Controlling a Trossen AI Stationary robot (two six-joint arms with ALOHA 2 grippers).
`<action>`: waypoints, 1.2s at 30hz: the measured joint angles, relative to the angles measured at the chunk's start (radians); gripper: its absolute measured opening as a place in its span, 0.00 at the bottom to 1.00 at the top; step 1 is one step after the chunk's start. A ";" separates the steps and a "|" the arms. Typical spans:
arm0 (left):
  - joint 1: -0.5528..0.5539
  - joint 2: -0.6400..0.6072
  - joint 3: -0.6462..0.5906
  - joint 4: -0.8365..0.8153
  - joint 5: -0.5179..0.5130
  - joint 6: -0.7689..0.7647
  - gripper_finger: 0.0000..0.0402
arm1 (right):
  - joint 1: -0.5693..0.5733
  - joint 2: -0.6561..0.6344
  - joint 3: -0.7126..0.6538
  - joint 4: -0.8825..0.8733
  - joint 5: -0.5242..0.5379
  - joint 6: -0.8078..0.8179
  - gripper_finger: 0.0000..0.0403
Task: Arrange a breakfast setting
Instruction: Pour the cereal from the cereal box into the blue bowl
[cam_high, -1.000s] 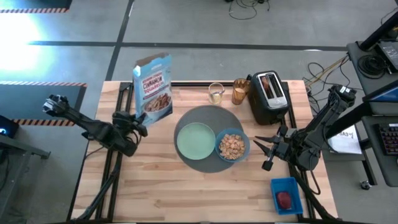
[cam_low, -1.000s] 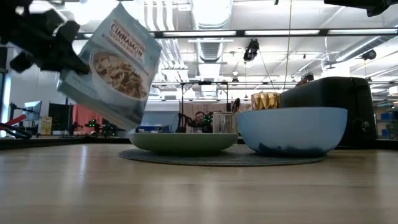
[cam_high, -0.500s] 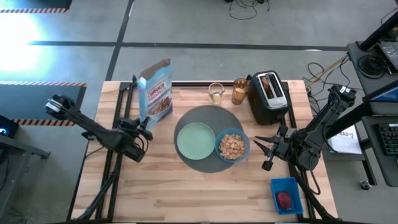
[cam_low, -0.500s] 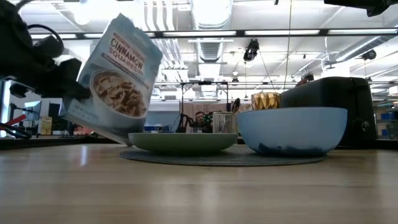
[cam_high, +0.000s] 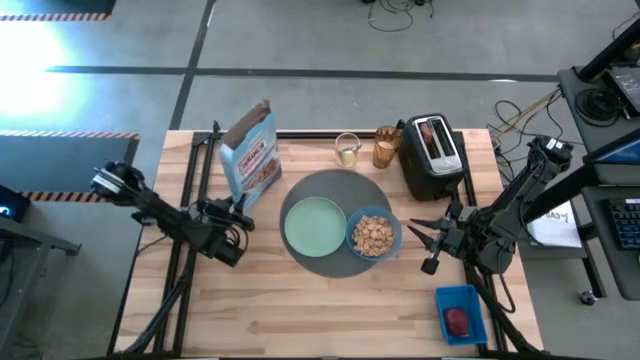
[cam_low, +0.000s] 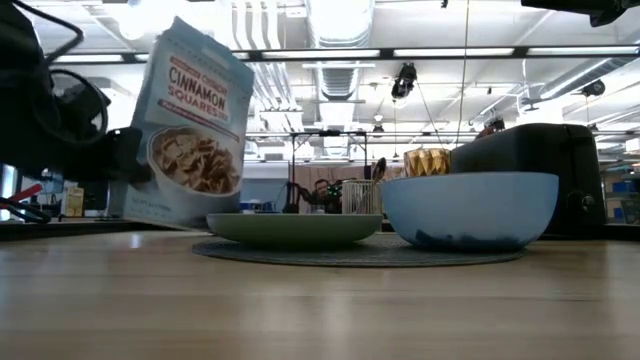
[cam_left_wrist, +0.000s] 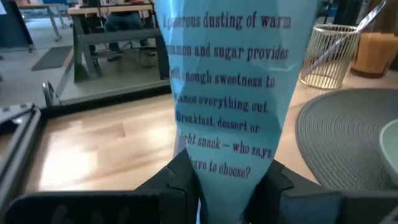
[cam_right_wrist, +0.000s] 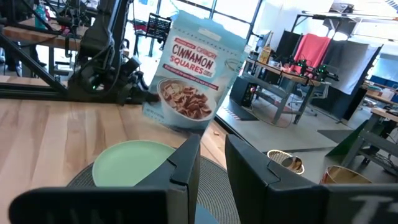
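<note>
L gripper (cam_high: 240, 212) grips cereal box (cam_high: 251, 153) nr table's (cam_high: 330, 310) left-rear; R gripper (cam_high: 428, 245) idle by bowl (cam_high: 374, 235).

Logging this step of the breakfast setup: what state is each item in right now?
Cereal box: top open, nearly upright, gripped by left tool.
Bowl: holds cereal squares, on the mat.
Plate: empty, on the mat.
Toaster: toast in one slot.
Amber glass: upright.
Clear glass: upright.
Blue tray: holds a red piece.
Right tool: empty, beside the bowl.
</note>
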 joint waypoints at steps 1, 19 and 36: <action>0.000 0.028 0.000 0.029 0.001 -0.004 0.19 | 0.000 0.000 0.000 0.000 0.000 0.000 0.17; 0.000 0.318 0.049 0.304 0.001 0.026 0.19 | 0.000 0.000 0.000 0.000 0.000 0.000 0.17; -0.004 0.294 0.063 0.309 0.095 0.024 0.43 | 0.000 0.000 0.000 0.000 0.000 0.000 0.17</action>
